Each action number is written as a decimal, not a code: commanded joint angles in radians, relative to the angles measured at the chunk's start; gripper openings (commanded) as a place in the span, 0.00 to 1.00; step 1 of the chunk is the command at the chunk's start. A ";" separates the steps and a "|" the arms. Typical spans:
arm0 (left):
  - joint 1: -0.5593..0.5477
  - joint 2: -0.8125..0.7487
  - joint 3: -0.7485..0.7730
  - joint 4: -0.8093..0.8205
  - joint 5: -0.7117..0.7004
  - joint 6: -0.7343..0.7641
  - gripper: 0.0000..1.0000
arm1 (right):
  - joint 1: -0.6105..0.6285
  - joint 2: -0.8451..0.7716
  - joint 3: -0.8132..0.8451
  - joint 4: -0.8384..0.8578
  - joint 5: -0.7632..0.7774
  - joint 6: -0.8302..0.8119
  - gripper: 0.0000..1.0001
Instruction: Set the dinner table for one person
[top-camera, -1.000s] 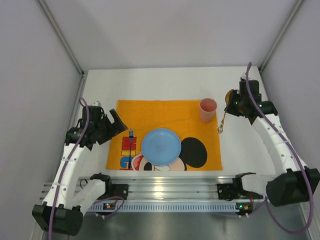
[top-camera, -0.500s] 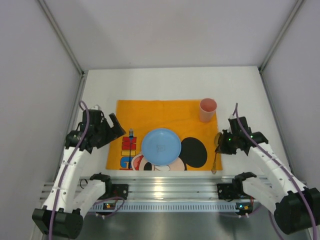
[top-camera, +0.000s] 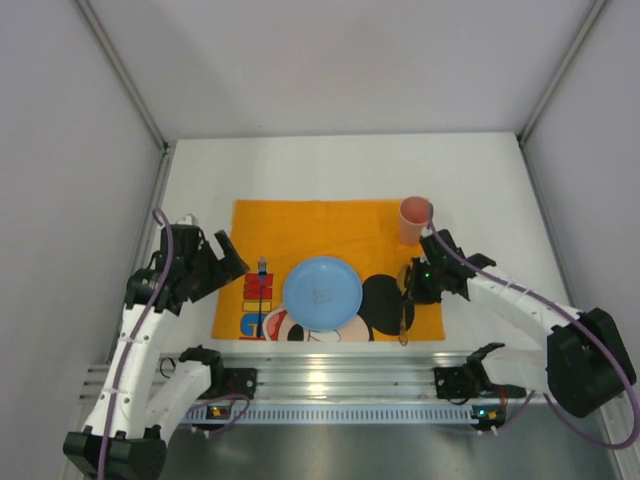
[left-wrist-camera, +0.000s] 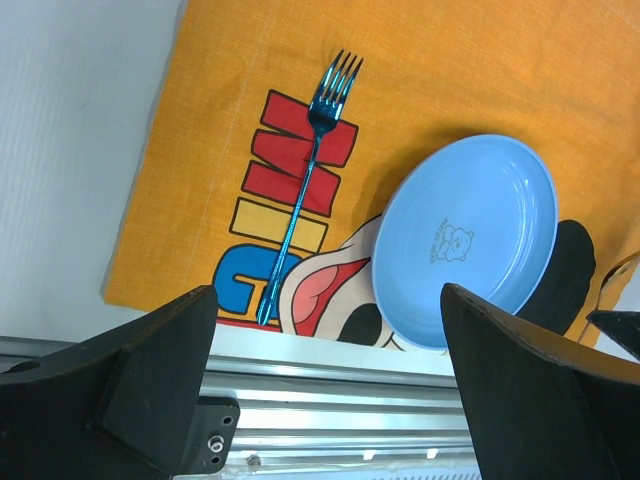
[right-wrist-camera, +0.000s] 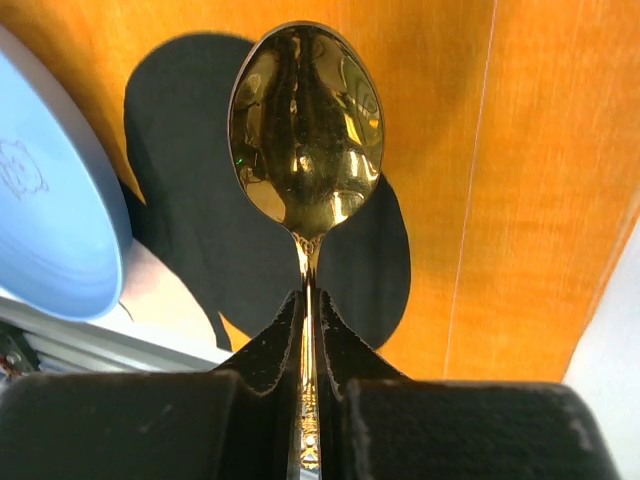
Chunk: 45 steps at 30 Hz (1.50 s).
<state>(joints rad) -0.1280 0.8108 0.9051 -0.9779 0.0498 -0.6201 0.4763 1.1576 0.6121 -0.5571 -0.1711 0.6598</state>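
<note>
Table (top-camera: 500, 180) filled mid-frame, cloth (top-camera: 330, 225) spread on it. Spoon (right-wrist-camera: 305, 130), over the cloth's lower right beside the plate (top-camera: 322, 291), looked stiff, slick and light. Right gripper (right-wrist-camera: 310, 300) was clenched on its thin handle; left gripper (top-camera: 228, 255) gaped empty at left.

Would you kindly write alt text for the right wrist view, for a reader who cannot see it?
The right gripper is shut on the handle of a gold spoon, its bowl over a black printed patch of the orange cloth. The edge of a blue plate shows at left, a strip of white dinner table at lower right.
</note>
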 joint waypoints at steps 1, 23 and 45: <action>-0.002 -0.033 0.020 -0.039 -0.015 -0.012 0.98 | 0.015 0.059 0.067 0.115 0.036 0.008 0.00; -0.002 0.050 0.046 0.002 0.013 0.019 0.98 | 0.053 0.139 0.195 0.089 0.123 -0.051 0.51; -0.002 0.237 0.107 0.214 0.027 0.095 0.98 | 0.076 -0.467 0.348 -0.262 0.013 -0.217 1.00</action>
<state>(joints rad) -0.1280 1.0336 0.9493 -0.8509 0.0868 -0.5766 0.5346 0.7639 1.0306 -0.7429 -0.0937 0.4629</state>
